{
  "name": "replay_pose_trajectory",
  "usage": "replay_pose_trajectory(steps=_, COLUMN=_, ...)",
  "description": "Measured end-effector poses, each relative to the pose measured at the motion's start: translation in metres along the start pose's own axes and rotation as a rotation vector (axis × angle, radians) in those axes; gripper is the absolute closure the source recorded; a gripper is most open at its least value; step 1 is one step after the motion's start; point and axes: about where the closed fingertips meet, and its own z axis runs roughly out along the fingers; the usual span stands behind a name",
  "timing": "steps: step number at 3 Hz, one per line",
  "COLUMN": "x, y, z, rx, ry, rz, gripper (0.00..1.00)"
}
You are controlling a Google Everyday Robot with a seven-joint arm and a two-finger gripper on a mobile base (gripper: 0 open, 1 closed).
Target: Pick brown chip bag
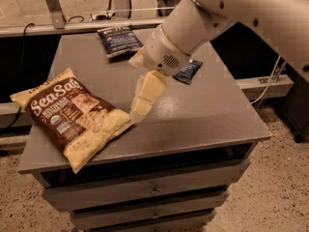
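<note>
Camera view. The brown chip bag [72, 115] lies flat at the 9 o'clock side of the grey surface [207, 110]. Its lower corner overhangs the front edge toward 7 o'clock, and the "Sea Salt" lettering faces up. The gripper [137, 111] hangs over the middle of the surface, slanting down toward 7 o'clock. Its tip is just beside the bag's yellow edge, at the bag's 3 o'clock. You cannot tell from this angle whether the jaws are wide or narrow, or whether the tip touches the bag. Nothing is held.

A smaller dark blue chip bag [118, 40] sits at the 12 o'clock edge. A small dark blue packet [189, 71] lies at about 2 o'clock, partly behind the wrist. Both are well apart from the target.

Step in hand: the approach, with the grasp not yet made. The next move likely calls for you to carry the gripper on toward 9 o'clock, over the bag's near edge. Then lower it so the jaws straddle a crinkled fold, and close them before lifting.
</note>
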Motion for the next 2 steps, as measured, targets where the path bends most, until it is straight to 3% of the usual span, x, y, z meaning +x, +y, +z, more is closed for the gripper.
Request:
replay_pose_trajectory(steps=1, x=-0.037, y=0.018, z=0.042, rx=-0.067, ry=-0.085, rz=-0.044, gripper=0.0)
replay_pose_trajectory(steps=2, x=-0.053, y=0.028, z=0.079, rx=-0.082, ry=-0.133, rz=-0.038, gripper=0.0)
